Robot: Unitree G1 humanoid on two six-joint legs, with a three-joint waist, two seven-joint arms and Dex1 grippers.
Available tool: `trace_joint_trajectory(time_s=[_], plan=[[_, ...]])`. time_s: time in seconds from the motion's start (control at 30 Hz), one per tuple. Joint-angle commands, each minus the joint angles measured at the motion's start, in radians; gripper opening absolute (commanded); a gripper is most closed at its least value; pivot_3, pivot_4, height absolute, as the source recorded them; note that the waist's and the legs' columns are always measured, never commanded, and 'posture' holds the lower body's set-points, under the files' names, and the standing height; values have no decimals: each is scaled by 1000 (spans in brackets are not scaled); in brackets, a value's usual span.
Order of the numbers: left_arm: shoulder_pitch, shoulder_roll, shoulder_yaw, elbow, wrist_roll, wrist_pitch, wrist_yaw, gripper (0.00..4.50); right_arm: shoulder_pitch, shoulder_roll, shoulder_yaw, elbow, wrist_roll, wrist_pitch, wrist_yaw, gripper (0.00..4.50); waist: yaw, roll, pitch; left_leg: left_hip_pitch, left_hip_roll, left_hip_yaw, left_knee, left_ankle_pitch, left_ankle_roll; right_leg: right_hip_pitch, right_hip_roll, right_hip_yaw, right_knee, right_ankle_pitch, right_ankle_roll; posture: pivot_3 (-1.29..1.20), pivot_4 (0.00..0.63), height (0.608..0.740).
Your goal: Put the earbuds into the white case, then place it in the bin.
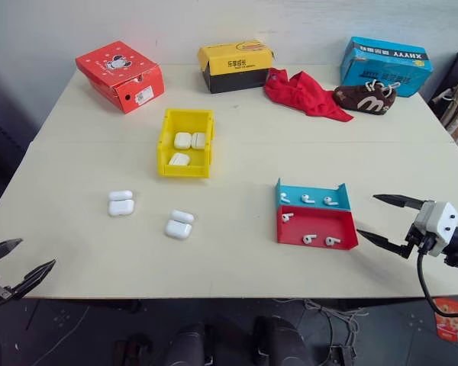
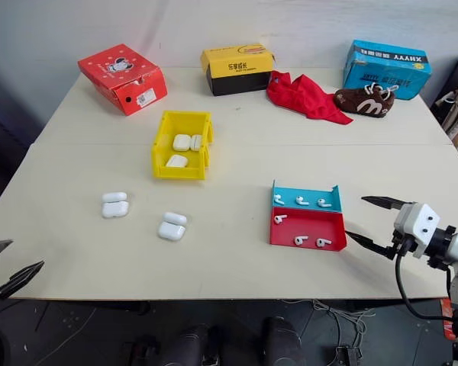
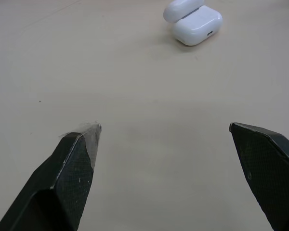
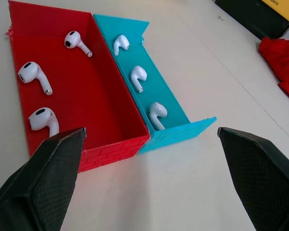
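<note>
A: What sits closest to the camera?

B: The left gripper [image 1: 19, 263], at the lower left corner of the left eye view, just off the near edge of the table [image 1: 237, 171]. Its two black fingers stand spread wide with nothing between them. The right gripper [image 1: 382, 219] at the lower right is equally wide apart and empty, hanging over the table just right of the tray.

A: Which tray?

B: The shallow red-and-blue tray [image 1: 314, 226], lower right of centre. Three earbuds [image 1: 308, 200] lie in the blue half and three more in the red half.

A: And the cases?

B: Two lie loose in the lower left of the frame, both with lids hinged open: one white case [image 1: 121, 203] further left, another case [image 1: 179, 224] to its right and slightly nearer. The left wrist view shows an open case ahead of the fingers, well apart from them.

A: The bin?

B: The yellow bin [image 1: 186, 142] sits at centre, above the two loose cases, holding three more white cases.

A: Anything along the back?

B: A red box [image 1: 120, 75] at upper left, a yellow-black box [image 1: 236, 65] at top centre, a red cloth [image 1: 305, 93], a brown shoe [image 1: 366, 97] and a blue box [image 1: 385, 65] at upper right.
</note>
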Motion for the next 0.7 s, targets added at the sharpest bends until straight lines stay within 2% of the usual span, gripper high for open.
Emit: trace_joint_trajectory(time_s=[0.03, 0.2, 0.33, 0.53, 0.7], plan=[[10, 23, 7, 1, 15, -35, -6, 4500, -9, -3, -12, -13, 17, -11, 2, 4454, 0, 0, 0, 0, 0, 0, 0, 0, 0, 0, 0, 0, 0, 0, 0, 0, 150, 740], [-13, 31, 27, -36, -63, 51, -28, 4500, -34, 30, 7, -115, 46, 39, -27, 4454, 0, 1, 1, 0, 0, 0, 0, 0, 0, -1, 0, 1, 0, 0, 0, 0, 150, 740], [-38, 86, 62, 4, -58, 142, 23, 4500, -33, 100, 24, -292, 166, 93, 11, 4454, 0, 0, 2, -1, 1, 0, 0, 1, -1, -2, 1, 1, 2, 0, 0, 0, 150, 740], [24, 141, 170, 25, -33, 430, 199, 4500, 37, 211, 69, -547, 274, 110, 30, 4454, -2, 0, 2, -1, 1, 1, -2, 2, 2, -3, 2, 2, 2, 0, 0, 0, 150, 740], [99, 142, 236, -59, -69, 661, 238, 4500, 50, 264, 84, -547, 257, 36, 68, 4454, 3, -4, 2, -1, 0, 2, -2, -2, 1, -3, 1, 3, 2, 0, 0, 0, 150, 740]])
